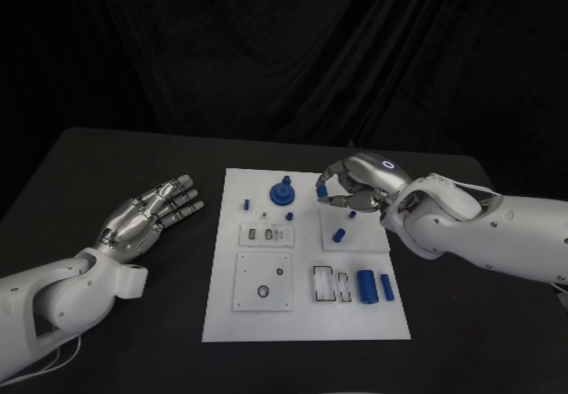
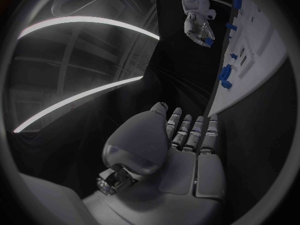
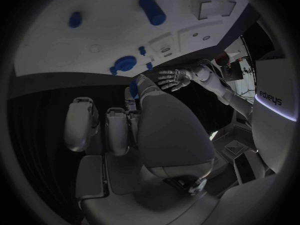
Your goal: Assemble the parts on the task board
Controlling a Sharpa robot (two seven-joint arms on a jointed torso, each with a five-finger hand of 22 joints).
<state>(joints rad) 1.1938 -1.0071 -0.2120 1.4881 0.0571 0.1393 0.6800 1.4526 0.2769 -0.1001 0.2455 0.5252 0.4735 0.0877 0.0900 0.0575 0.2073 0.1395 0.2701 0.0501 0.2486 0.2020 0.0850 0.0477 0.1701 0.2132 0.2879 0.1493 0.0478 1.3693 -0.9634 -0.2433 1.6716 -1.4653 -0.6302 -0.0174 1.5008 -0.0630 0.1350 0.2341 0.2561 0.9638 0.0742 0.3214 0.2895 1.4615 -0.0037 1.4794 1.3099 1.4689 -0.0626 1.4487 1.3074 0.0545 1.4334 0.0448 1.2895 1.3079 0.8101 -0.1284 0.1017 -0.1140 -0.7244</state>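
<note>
The white task board (image 1: 302,316) lies in the middle of the black table. My right hand (image 1: 355,187) hovers over its far right corner with fingers curled, pinching a small blue part (image 1: 322,190) that shows beside the thumb (image 3: 133,87) in the right wrist view. A round blue gear-like part (image 1: 281,194) stands at the board's far middle. Two blue cylinders (image 1: 366,286) lie at the near right. Small blue pegs (image 1: 339,235) sit in between. My left hand (image 1: 154,215) hovers above the table left of the board, fingers (image 2: 187,127) stretched out and holding nothing.
The board carries raised white square plates (image 1: 263,281) with holes and a slotted block (image 1: 267,235). Black table (image 1: 118,164) surrounds the board on every side, with a dark curtain behind. My right forearm (image 1: 474,226) crosses the table's right side.
</note>
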